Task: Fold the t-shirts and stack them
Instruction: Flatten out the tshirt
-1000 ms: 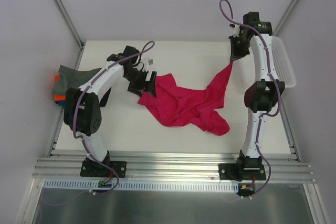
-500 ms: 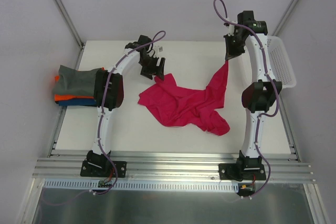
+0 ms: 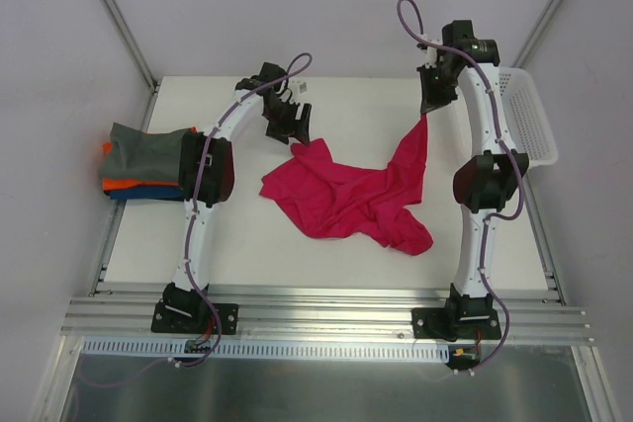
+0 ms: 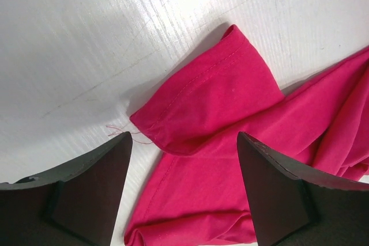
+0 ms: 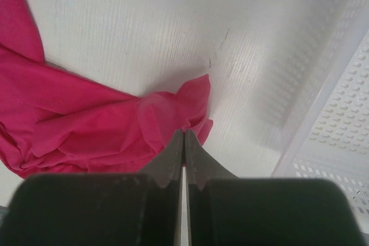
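The magenta-red t-shirt (image 3: 346, 195) lies crumpled in the middle of the white table. My right gripper (image 3: 427, 111) is shut on one corner of it and holds that corner up at the back right, so the cloth hangs down in a strip (image 5: 173, 113). My left gripper (image 3: 295, 137) is open and hovers just above the shirt's back left sleeve (image 4: 213, 90), empty. A stack of folded t-shirts (image 3: 143, 160), grey on top with orange and blue under it, sits at the table's left edge.
A white plastic lattice basket (image 3: 529, 116) stands at the right edge of the table, close to my right arm; its wall shows in the right wrist view (image 5: 340, 119). Grey walls close in the back and sides.
My left arm has swung from the shirt's left edge to the back centre, above the shirt's sleeve. My right gripper still holds the corner up, about where it was.
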`<act>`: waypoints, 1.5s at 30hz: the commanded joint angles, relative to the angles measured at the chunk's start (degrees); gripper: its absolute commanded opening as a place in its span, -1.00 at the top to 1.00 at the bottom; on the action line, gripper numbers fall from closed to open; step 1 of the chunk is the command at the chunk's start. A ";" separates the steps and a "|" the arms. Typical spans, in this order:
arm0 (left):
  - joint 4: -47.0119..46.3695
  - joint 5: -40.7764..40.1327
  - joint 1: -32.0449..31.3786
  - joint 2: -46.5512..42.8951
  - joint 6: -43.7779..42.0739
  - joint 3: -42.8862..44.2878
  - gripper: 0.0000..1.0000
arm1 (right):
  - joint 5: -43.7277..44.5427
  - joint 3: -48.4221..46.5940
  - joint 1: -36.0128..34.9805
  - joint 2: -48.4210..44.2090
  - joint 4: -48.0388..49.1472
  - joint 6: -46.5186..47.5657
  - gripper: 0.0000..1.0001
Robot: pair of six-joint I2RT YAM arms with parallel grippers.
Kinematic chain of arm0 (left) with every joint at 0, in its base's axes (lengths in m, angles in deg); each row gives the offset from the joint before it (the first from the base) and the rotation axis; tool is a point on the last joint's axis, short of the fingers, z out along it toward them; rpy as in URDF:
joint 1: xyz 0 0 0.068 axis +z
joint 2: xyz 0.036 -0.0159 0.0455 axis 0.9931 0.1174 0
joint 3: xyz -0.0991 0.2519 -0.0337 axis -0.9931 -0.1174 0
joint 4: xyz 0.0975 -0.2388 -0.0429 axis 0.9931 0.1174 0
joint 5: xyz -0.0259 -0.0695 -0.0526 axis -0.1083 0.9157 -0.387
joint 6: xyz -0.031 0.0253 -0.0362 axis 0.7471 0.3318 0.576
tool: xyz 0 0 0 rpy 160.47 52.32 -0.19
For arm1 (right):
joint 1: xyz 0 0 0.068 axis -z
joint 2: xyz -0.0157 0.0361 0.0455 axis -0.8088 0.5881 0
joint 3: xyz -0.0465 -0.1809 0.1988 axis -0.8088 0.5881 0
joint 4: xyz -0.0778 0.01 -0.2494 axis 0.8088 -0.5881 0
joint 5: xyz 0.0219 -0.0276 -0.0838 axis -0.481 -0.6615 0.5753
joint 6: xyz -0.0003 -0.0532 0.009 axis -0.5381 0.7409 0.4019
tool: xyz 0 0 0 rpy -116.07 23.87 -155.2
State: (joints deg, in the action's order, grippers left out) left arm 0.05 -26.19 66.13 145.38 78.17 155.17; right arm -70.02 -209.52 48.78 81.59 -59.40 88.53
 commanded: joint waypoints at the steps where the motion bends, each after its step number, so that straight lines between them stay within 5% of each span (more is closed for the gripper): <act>1: -0.04 1.13 1.13 0.74 0.07 0.89 -0.48 | 0.84 -2.41 -1.31 -3.71 1.08 -0.70 0.99; 7: -0.22 1.48 2.36 1.27 0.68 0.01 -0.43 | 1.54 -2.67 -1.66 -3.36 1.17 -0.79 0.99; 15: -0.40 4.38 2.89 3.47 0.86 0.01 -0.11 | 2.77 -2.23 -2.02 -3.28 1.34 -0.70 0.99; 25: -0.83 7.99 2.71 5.31 1.73 -0.17 -0.05 | 3.65 -2.50 -2.37 -2.40 1.69 -0.61 0.99; 37: -0.92 6.76 3.06 3.74 2.88 -2.62 0.77 | 4.53 -2.50 -2.72 -1.96 1.87 -0.09 0.99; 45: -0.92 4.13 4.03 2.85 2.70 -1.92 0.79 | 4.53 -3.82 -2.81 -0.99 2.13 -0.35 0.99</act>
State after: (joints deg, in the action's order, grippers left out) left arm -1.85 -18.48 69.48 150.17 81.58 153.74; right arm -66.11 -210.39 46.42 81.61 -58.04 88.57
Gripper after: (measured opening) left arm 0.114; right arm 0.012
